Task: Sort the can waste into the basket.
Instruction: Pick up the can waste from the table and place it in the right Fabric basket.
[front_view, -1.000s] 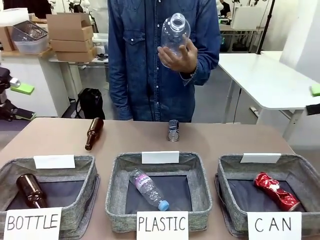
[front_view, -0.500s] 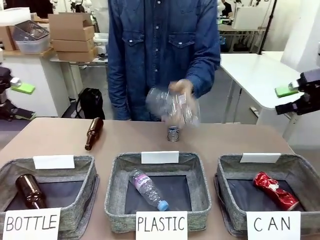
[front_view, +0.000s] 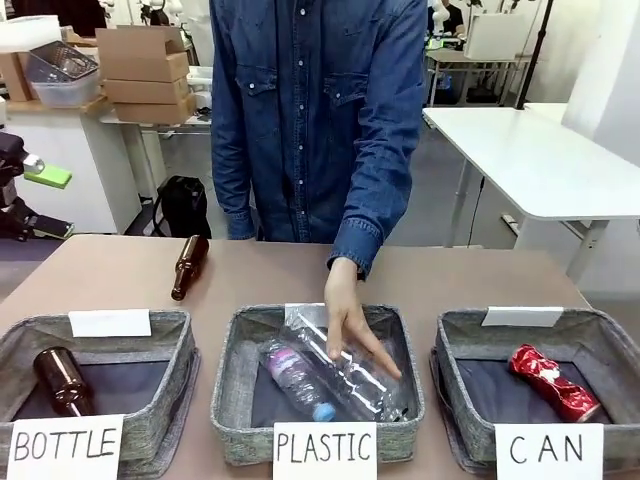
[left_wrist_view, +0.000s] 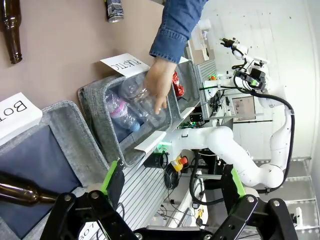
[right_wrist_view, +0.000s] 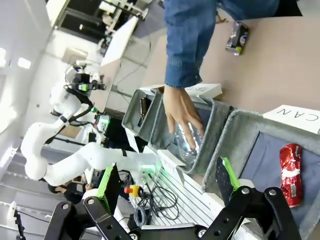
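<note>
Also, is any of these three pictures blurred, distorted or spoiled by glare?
Front view: sharp and evenly lit, with small white glints on the clear plastic bottle under the person's hand and on the crushed shiny red can. Left wrist view: rolled and wide-angle, the bright room behind nearly washed out. Right wrist view: rolled too, pale and overexposed at its upper left.

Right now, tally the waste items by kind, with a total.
Glass bottles: 2 (binned brown bottle, loose brown bottle on the table)
Plastic bottles: 2 (blue-capped clear bottle, clear bottle under the person's hand)
Cans: 2 (red can in the CAN basket, dark can on the table)
Total: 6
</note>
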